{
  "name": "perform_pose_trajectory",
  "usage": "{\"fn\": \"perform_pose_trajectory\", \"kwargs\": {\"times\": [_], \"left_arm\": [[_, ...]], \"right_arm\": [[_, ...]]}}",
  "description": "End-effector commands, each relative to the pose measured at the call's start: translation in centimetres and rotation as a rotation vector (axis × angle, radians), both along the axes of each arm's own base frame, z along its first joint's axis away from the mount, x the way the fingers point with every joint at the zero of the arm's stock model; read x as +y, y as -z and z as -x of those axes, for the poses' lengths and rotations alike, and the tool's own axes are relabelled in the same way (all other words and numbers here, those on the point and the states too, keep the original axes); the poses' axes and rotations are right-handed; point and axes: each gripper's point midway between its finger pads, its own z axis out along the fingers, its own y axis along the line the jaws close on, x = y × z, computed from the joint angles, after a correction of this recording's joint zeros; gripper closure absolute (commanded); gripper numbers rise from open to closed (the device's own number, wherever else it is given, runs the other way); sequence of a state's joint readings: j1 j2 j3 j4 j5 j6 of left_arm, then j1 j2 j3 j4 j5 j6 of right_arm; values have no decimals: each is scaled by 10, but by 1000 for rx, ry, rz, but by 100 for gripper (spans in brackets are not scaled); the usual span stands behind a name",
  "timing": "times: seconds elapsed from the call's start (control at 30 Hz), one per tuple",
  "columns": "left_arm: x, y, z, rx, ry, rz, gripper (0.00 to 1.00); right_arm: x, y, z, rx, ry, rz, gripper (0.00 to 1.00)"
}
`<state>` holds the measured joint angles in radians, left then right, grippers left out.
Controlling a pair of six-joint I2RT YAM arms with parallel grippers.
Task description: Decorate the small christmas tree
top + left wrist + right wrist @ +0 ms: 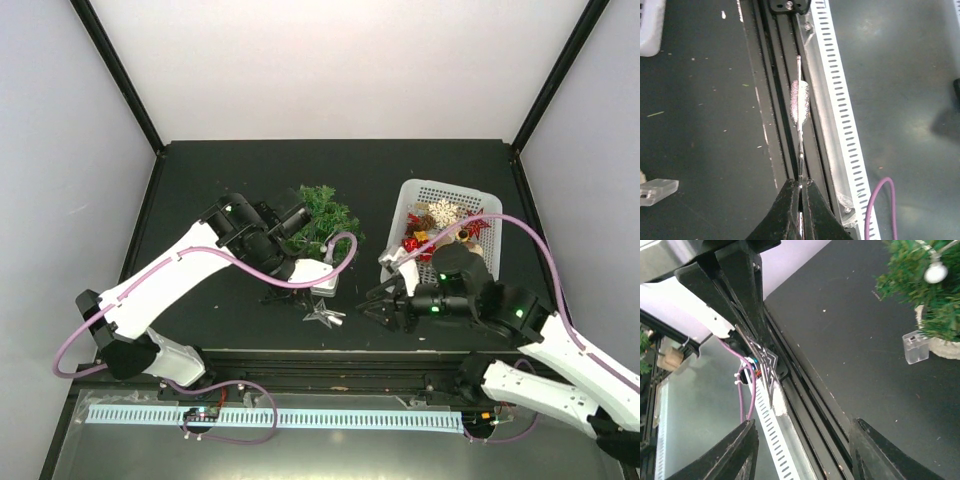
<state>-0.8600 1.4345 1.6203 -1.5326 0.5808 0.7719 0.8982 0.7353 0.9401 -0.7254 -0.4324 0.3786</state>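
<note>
The small christmas tree (325, 215) stands mid-table; the right wrist view shows it (922, 290) with a white ball (935, 271) hung on it and its white pot (946, 347). My left gripper (322, 302) hangs in front of the tree, pointing at the near edge. It is shut on a flat silver star ornament (322, 316), seen edge-on in the left wrist view (800, 105) ahead of the left gripper (801, 187). My right gripper (378, 305) is just right of the ornament and open. In its own view, the right gripper (805, 455) has nothing between its fingers, and the ornament (765, 362) hangs beyond it.
A white mesh basket (478, 200) with red, gold and white ornaments stands at the right, behind my right arm. A small clear plastic box (916, 346) lies beside the tree's pot. A black rail and a white slotted strip (837, 100) run along the table's near edge.
</note>
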Motion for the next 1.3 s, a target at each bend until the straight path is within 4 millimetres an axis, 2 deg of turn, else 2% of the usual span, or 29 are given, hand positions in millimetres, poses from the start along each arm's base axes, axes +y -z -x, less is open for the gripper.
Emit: {"fn": "perform_pose_trajectory", "kwargs": {"times": [0.0,0.13,0.23,0.57,0.93,1.07,1.27], "left_arm": [[1,4,22,60,48,-17,99],[3,19,31,74,83,-67,99],[2,20,34,79,94,-69,99],[-1,12,31,51,95,-48,98],[-3,0,30,32,91,-12,98],[-3,-5,28,13,85,-1,98],[0,0,26,1,77,-22,98]], "right_arm": [[16,-7,-3,-92,-15,35,48],[29,-17,-3,-113,-40,25,48],[39,-21,-3,-109,-64,22,48],[75,-4,26,-86,-178,59,49],[87,20,38,-64,-161,43,51],[87,27,37,-65,-137,28,53],[80,27,33,-81,-93,-17,54]]}}
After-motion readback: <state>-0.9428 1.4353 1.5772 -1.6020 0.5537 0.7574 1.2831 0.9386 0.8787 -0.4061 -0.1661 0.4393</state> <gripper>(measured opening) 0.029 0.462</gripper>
